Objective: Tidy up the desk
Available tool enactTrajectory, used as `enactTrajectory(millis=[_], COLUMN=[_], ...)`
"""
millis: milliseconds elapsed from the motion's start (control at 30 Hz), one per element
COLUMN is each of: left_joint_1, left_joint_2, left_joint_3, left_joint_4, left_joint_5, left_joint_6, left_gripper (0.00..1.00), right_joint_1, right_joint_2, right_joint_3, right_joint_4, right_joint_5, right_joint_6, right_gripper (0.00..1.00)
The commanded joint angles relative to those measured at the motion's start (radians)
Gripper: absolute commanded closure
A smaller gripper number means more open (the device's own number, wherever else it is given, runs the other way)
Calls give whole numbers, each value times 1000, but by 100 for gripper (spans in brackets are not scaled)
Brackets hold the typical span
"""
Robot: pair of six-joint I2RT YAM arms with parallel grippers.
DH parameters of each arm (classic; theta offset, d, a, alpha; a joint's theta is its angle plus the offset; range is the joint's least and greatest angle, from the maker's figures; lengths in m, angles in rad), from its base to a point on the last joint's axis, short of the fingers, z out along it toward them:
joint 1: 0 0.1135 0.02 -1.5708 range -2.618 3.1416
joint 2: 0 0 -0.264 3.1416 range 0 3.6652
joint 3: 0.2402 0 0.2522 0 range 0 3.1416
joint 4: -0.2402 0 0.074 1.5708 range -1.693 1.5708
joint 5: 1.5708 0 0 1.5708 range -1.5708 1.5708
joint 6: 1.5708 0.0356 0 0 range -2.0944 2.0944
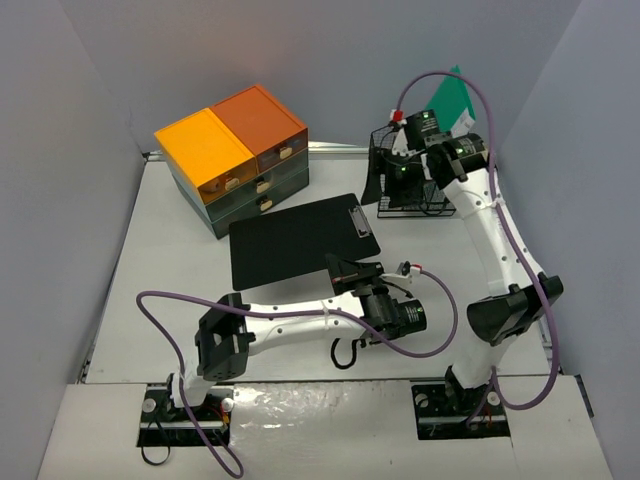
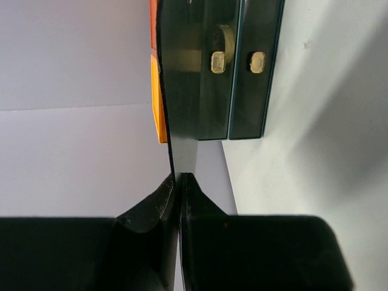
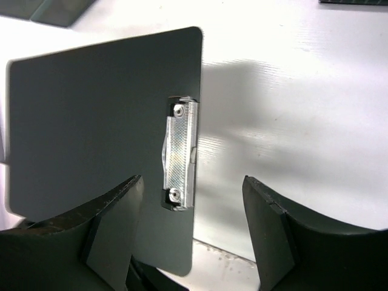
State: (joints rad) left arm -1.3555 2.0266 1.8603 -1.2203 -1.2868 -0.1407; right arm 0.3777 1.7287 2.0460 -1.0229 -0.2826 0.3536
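A black clipboard (image 1: 295,242) with a metal clip (image 1: 356,214) is held up over the middle of the white desk (image 1: 160,300). My left gripper (image 1: 345,271) is shut on its near right edge. In the left wrist view the board (image 2: 182,159) runs edge-on up out of my closed left gripper (image 2: 179,177). My right gripper (image 1: 392,180) hangs at the back right over a black wire basket (image 1: 412,190). In the right wrist view the right gripper (image 3: 193,179) stands open with nothing between its fingers. Beyond them I see the clipboard (image 3: 91,121), its clip (image 3: 180,154) and the desk (image 3: 291,109).
An orange-topped drawer unit (image 1: 232,150) with dark green drawers stands at the back left, also seen as the drawer unit (image 2: 254,73) in the left wrist view. A green sheet (image 1: 452,95) leans at the back right behind the basket. Grey walls enclose the desk.
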Motion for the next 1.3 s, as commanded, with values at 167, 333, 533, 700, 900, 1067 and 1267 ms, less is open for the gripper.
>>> enactTrajectory(millis=[167,333,533,700,900,1067,1267], left_joint_1=[-24,-41,-68,-84,-88,-94,-120], left_joint_2=[-50,-47,-37,-32,-2,11,13], left_joint_3=[60,81,75,66,103,124,137], left_joint_4=[-160,-303,-432,-433,-433,-434,-433], left_joint_5=[-157,-225,-311,-356,-397,-411,-422], left_joint_6=[-136,-301,-454,-450,-429,-426,-433], left_gripper=[100,100,100,100,100,100,100], right_joint_1=[-178,-188,-219,-240,-241,-240,-239], right_joint_2=[-210,-263,-338,-386,-425,-408,-365], right_joint_3=[-281,-355,-465,-548,-669,-669,-640], right_joint_4=[198,250,361,408,500,506,528], right_joint_5=[-419,-496,-592,-613,-656,-658,-655], right_joint_6=[129,168,233,259,320,323,333], right_gripper=[37,37,35,35,35,35,40])
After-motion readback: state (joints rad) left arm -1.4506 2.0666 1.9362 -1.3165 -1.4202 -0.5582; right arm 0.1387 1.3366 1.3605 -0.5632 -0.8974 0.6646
